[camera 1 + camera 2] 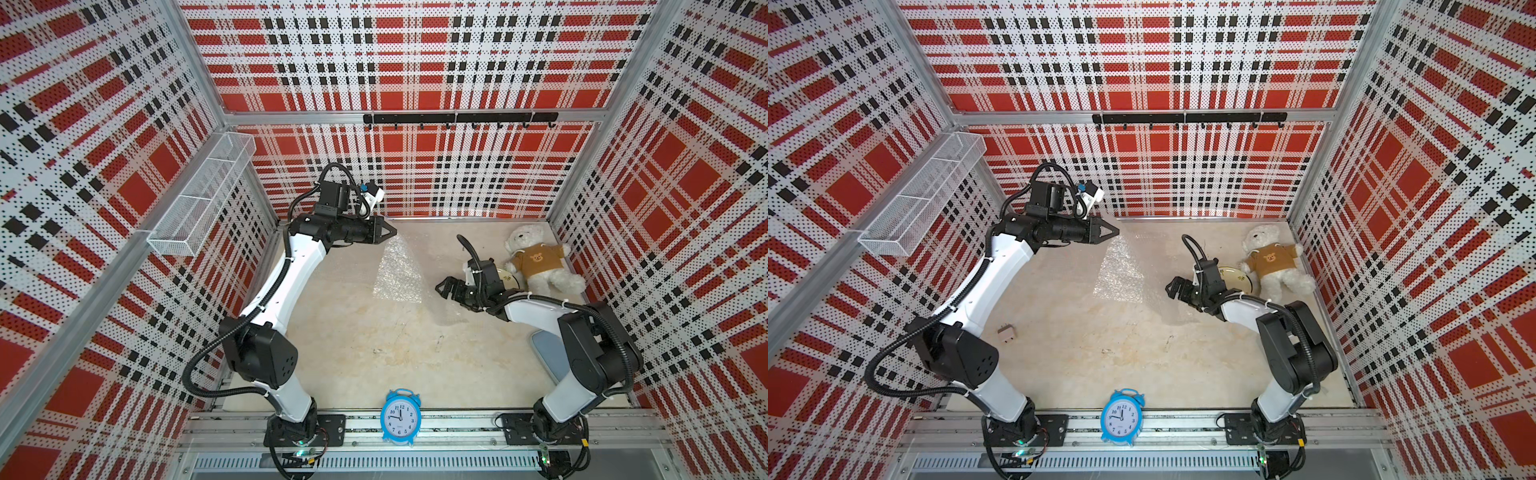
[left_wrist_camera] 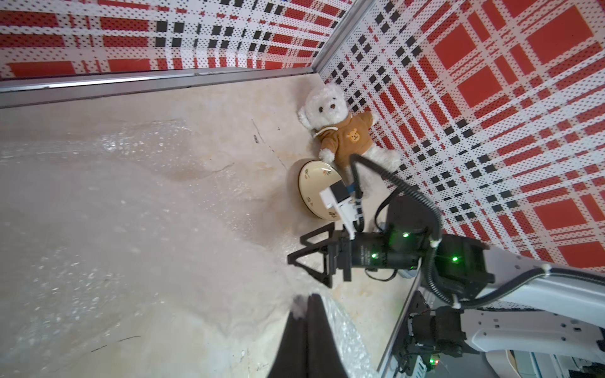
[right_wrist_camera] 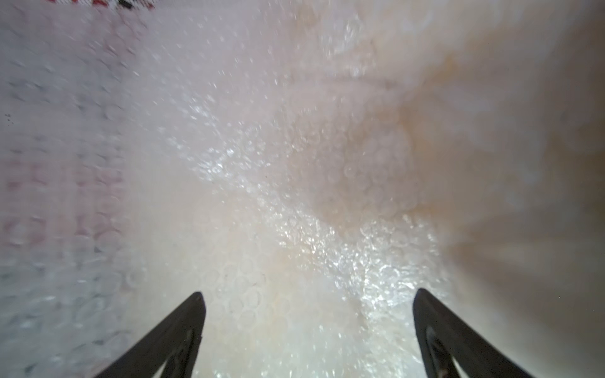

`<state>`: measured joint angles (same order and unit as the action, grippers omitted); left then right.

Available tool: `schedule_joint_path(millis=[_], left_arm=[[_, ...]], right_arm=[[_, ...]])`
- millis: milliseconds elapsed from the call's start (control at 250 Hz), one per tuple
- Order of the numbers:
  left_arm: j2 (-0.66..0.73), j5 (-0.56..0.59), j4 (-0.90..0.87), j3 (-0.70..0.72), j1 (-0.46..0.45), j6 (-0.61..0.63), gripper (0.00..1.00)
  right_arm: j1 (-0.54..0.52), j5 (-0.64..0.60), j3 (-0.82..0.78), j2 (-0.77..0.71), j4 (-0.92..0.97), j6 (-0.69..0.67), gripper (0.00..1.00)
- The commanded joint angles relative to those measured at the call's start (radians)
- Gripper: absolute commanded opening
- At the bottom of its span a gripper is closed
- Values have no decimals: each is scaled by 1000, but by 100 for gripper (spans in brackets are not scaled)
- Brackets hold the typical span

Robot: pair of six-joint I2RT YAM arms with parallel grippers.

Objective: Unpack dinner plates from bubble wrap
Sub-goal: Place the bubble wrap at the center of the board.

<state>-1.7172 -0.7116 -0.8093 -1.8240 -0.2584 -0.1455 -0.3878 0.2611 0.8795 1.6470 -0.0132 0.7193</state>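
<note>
Pinching a corner of the bubble wrap between pressed-together fingers, the left gripper holds the clear sheet up so that it fans down to the table. The right gripper hovers just beside the sheet's lower edge, its fingers spread wide with nothing between them. One cream plate lies bare against the teddy bear, no other plate showing, so the sheet is best carried off slowly and away from that plate under a firm pinch, with the right gripper closing on the lower edge if the limp film sags.
</note>
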Motion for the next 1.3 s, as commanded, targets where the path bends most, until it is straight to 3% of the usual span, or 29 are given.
schedule_joint_path(millis=[0, 208, 384, 492, 740, 1032, 1213, 1297], left_arm=[[-58, -16, -107, -119, 18, 115, 0], [-181, -20, -268, -377, 9, 204, 0], [-246, -34, -266, -454, 44, 211, 0], [-287, -76, -263, -456, 93, 211, 0], [-311, -23, -283, -372, 165, 264, 0], [-285, 19, -358, -345, 170, 330, 0], [-254, 34, -372, -342, 144, 346, 0], [-248, 30, -370, -342, 141, 345, 0]], right_arm=[[35, -15, 99, -51, 56, -59, 100], [67, 3, 199, -6, 105, -95, 100], [74, 24, 228, 30, 93, -94, 100], [76, 37, 243, 58, 91, -93, 100], [75, 70, 336, 190, 74, -122, 100], [87, -58, 563, 360, 262, -184, 100], [120, 75, 751, 500, 375, -259, 100], [128, 115, 779, 536, 401, -311, 93]])
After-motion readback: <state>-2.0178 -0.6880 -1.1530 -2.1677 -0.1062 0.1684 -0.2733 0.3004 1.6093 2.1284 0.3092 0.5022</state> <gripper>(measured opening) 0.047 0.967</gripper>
